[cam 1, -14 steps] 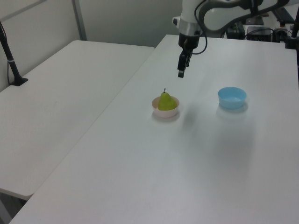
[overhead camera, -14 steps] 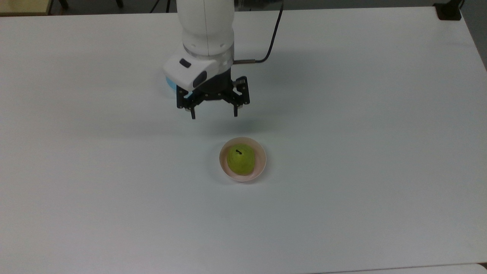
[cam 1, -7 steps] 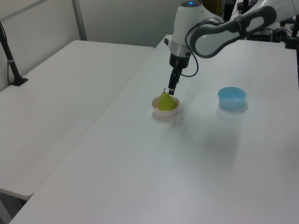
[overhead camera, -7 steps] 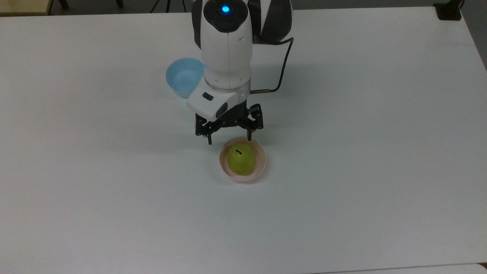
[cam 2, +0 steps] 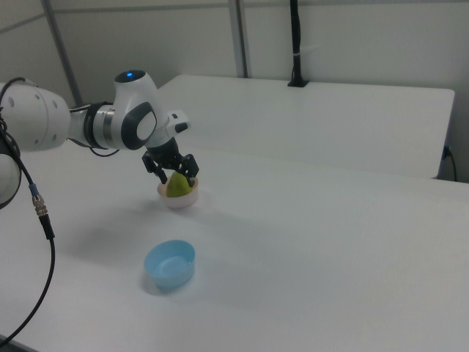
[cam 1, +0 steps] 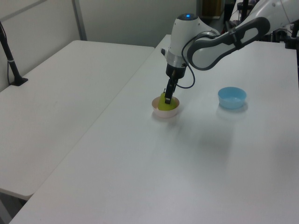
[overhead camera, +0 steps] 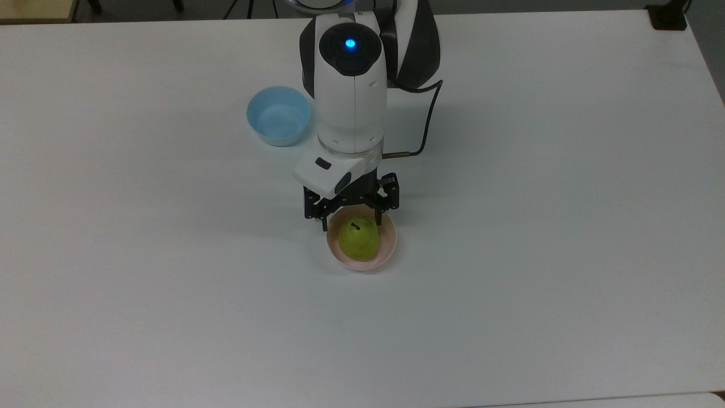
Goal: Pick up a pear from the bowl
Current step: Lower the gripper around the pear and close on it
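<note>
White tabletop (overhead camera: 538, 238) carries everything. My pear (overhead camera: 358, 239) sits upright in the pink bowl (overhead camera: 388, 243); the gripper (overhead camera: 352, 222), fingers spread, straddles its top. I judge I'm mid-descent: next, lower a little and close. A light blue bowl (overhead camera: 278, 123) stands well apart.

In the top view the arm (overhead camera: 352, 85) runs off the upper edge, and its black gripper (overhead camera: 352, 224) covers the far rim of the pink bowl (overhead camera: 362, 261) and the top edge of the pear (overhead camera: 358, 239). In the left view the gripper (cam 1: 168, 98) stands in front of the pear (cam 1: 161, 102), but much of the fruit shows and its stem can be made out. In the right view the fingers (cam 2: 190, 180) hide part of the pear (cam 2: 176, 187), and whether they touch it cannot be told.
</note>
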Controlling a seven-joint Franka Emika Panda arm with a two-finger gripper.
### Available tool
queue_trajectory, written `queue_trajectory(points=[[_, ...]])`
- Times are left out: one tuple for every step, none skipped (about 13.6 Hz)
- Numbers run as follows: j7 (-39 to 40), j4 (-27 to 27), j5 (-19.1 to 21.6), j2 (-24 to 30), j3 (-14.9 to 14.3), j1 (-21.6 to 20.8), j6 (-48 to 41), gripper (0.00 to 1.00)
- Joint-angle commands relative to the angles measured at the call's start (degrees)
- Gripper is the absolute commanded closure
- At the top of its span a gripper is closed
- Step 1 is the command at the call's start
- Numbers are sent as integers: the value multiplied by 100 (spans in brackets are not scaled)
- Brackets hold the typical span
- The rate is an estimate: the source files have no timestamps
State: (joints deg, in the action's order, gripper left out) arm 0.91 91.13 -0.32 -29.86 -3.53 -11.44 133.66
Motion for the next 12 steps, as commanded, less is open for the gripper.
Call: queue_trajectory(points=[[-126, 45, 6, -38, -51, -113, 178, 14], [-126, 45, 6, -90, -51, -121, 178, 14], [-126, 45, 6, -117, -51, -122, 178, 14], [-126, 45, -3, -126, -51, -122, 187, 14], [-117, 45, -3, -135, -51, -122, 187, 17], [-126, 45, -29, -135, -60, -122, 187, 18], [-126, 45, -64, -135, -51, -122, 196, 21], [-126, 45, -82, -135, -51, -122, 300, 31], [-126, 45, -82, -135, -51, -122, 380, 36], [-126, 45, -73, -135, -51, -122, 398, 39], [-126, 45, -73, -135, -51, -122, 398, 46], [-126, 45, -73, -126, -51, -122, 398, 53]])
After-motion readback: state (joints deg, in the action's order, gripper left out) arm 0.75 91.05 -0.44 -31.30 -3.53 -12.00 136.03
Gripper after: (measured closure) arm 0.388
